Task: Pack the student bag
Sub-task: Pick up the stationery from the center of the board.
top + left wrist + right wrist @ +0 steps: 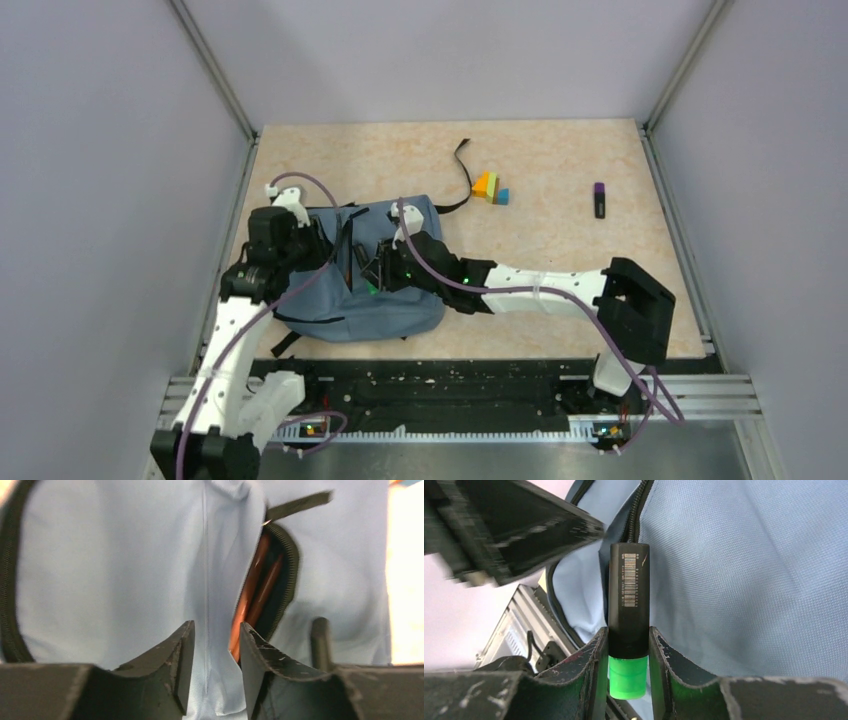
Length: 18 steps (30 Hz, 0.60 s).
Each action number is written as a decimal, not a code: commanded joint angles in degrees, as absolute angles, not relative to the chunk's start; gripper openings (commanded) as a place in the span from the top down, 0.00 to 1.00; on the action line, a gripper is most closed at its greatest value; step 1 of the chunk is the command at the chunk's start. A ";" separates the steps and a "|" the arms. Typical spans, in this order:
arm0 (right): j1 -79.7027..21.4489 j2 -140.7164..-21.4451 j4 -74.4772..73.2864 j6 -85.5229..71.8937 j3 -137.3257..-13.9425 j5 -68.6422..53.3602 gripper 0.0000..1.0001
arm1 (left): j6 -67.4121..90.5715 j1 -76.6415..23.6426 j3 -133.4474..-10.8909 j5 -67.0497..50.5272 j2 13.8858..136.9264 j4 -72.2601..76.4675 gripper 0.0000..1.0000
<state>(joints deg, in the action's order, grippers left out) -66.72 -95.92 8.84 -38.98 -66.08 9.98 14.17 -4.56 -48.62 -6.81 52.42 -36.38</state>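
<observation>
A: Where the student bag (390, 300) lies flat on the left part of the table (560, 240), what risk is noted at its pocket?

B: The left claw (216, 630) is set astride a raised fold of blue cloth, just beside the open zipper (290, 580). The jaws are seen part-way apart. Whether the fold is truly pinched cannot be told. If it is not caught, the mouth could sag shut.

A: And the right claw (628, 632)?

B: Clamped on a black highlighter (629, 595), gripped near its green cap, with the body pointed at the zipper line. A long overhang is noted. By a knock on the teeth it could be twisted in the grip or popped out.

A: Anything inside?

B: Orange pencils (255, 590) are seen in the slot. A jam against them is judged likely if the highlighter is pushed in askew, and the soft bag could be dragged along.
</observation>
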 commanded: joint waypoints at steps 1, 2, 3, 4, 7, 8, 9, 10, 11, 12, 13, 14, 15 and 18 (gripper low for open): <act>-67.50 -96.75 15.93 -35.53 -68.28 12.20 1.00 | 16.68 -4.31 -46.70 -8.22 40.15 -26.70 0.52; -67.54 -96.99 18.06 -34.35 -67.79 11.77 1.00 | 18.76 -4.31 -45.83 -10.37 37.88 -24.89 0.50; -67.58 -97.05 19.27 -33.38 -67.31 11.64 1.00 | 21.56 -4.32 -45.28 -12.88 36.55 -23.89 0.49; -67.71 -97.18 20.19 -32.79 -66.98 11.67 1.00 | 23.92 -4.32 -45.18 -14.91 35.66 -23.63 0.48; -68.06 -97.16 22.14 -31.66 -66.20 11.56 1.00 | 29.70 -4.36 -44.73 -21.10 35.40 -23.03 0.44; -68.22 -97.06 22.73 -31.19 -66.11 11.48 1.00 | 31.26 -4.39 -44.37 -22.48 35.49 -22.84 0.43; -68.42 -97.07 22.96 -30.82 -66.01 11.64 1.00 | 32.32 -4.36 -43.59 -23.67 35.50 -22.32 0.42; -68.62 -97.01 23.05 -30.49 -65.98 11.88 1.00 | 33.00 -4.35 -43.03 -24.48 35.46 -21.72 0.41; -68.71 -96.89 23.21 -30.10 -65.93 12.11 1.00 | 33.29 -4.31 -42.34 -24.82 35.28 -21.05 0.41; -68.87 -96.72 23.32 -29.92 -65.81 12.30 1.00 | 33.63 -4.34 -41.81 -24.69 35.16 -20.53 0.40; -68.95 -96.50 23.48 -29.55 -65.70 12.38 1.00 | 33.92 -4.31 -41.53 -24.27 35.07 -20.41 0.40; -69.17 -96.27 23.73 -29.09 -65.55 12.31 1.00 | 34.35 -4.35 -41.19 -24.18 34.96 -20.28 0.40; -69.34 -95.97 23.92 -28.71 -65.31 12.61 1.00 | 34.81 -4.32 -40.76 -24.48 35.02 -19.73 0.40; -69.81 -95.20 24.46 -27.43 -64.71 13.15 1.00 | 37.18 -4.36 -38.85 -26.14 35.18 -16.64 0.47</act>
